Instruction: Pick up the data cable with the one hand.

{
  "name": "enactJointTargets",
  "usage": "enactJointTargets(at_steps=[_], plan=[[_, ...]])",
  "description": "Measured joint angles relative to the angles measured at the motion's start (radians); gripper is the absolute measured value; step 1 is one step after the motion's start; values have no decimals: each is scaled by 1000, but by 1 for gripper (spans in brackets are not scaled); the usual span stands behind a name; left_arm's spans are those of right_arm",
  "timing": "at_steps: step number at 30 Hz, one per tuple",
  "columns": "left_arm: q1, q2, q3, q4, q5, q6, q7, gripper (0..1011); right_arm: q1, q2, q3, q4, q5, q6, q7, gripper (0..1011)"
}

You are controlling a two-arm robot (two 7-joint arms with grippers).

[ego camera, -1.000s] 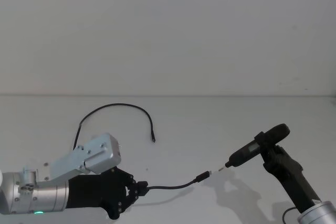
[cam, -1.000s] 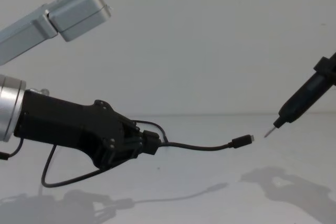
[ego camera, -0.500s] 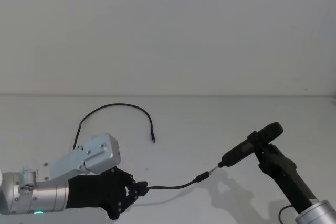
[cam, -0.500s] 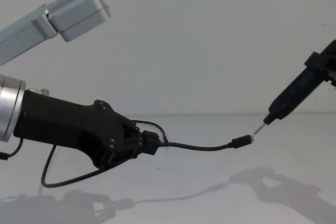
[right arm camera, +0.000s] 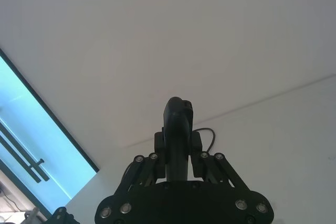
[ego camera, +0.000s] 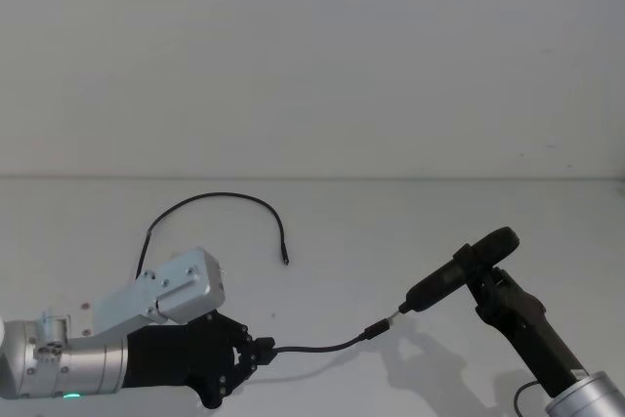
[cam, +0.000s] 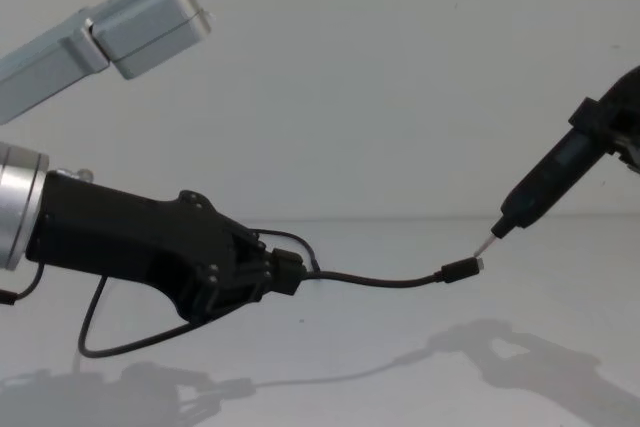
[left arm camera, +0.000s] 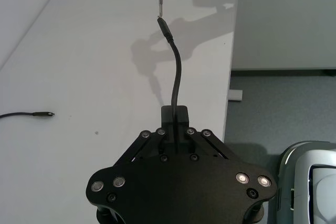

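Observation:
My left gripper (ego camera: 256,354) (cam: 285,275) (left arm camera: 175,116) is shut on the data cable (ego camera: 322,345) (cam: 380,281) (left arm camera: 175,74), a thin black cord. A short stretch juts out from the jaws to a metal-tipped plug (ego camera: 377,329) (cam: 460,269), held above the table. The rest of the cord arcs over the table behind the arm to its other end (ego camera: 284,259) (left arm camera: 43,114). My right gripper (ego camera: 485,282) (right arm camera: 178,153) is shut on a slim black pen-like tool (ego camera: 454,278) (cam: 545,182). Its silver tip (cam: 484,245) is right at the plug; contact cannot be told.
The white table (ego camera: 410,231) runs back to a pale wall. Its right edge (left arm camera: 229,77) drops to a grey floor in the left wrist view. The left arm's grey wrist box (ego camera: 181,285) (cam: 140,17) sits above the gripper.
The right arm has brought the pen-like tool leftward until its tip reaches the cable's plug. The left gripper and the cable have stayed still.

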Motion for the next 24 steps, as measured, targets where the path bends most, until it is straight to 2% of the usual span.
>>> enactJointTargets(at_steps=[24], plan=[[0,0,0,0,0,0,0,44,1,11,-21,-3,-5,-15,-44,263]])
